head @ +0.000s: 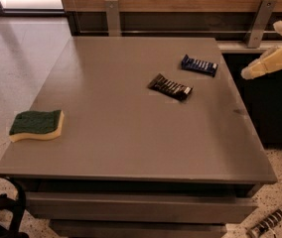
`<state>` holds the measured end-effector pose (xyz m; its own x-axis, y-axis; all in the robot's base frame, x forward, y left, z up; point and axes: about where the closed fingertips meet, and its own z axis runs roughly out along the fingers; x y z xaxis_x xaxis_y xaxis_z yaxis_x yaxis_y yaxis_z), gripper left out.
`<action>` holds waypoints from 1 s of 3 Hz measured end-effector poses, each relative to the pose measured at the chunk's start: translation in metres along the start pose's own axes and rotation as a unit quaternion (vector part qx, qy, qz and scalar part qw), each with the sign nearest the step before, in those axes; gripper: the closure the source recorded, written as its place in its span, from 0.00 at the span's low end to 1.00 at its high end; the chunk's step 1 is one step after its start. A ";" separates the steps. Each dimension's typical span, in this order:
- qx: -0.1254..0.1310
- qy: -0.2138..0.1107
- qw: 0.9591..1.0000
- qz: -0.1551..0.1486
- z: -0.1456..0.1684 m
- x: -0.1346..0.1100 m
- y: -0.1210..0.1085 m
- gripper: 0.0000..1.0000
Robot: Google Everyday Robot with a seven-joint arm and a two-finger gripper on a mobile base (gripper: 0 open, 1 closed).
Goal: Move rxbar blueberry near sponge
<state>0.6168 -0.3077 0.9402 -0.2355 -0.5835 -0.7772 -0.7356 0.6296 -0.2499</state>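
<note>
The rxbar blueberry point(199, 65), a flat dark blue bar with white stripes, lies near the far right of the grey table point(131, 133). The sponge point(36, 125), green on top and pale yellow below, lies at the table's front left edge, far from the bar. My gripper point(247, 74) hangs in the air past the table's right edge, to the right of the blue bar and apart from it, holding nothing.
A black-wrapped bar point(170, 87) lies just left and nearer of the blue one. A wooden wall with metal brackets point(112, 16) runs behind the table. Another wrapped bar point(272, 221) lies on the floor at the front right. A dark frame point(2, 214) sits front left.
</note>
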 end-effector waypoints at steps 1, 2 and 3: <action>0.008 -0.051 0.999 0.014 0.017 0.001 -0.005 0.00; 0.008 -0.095 0.995 0.019 0.036 0.000 -0.010 0.00; 0.008 -0.095 0.995 0.019 0.036 0.000 -0.010 0.00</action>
<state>0.6472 -0.2960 0.9222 -0.1369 -0.4528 -0.8811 -0.7185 0.6576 -0.2263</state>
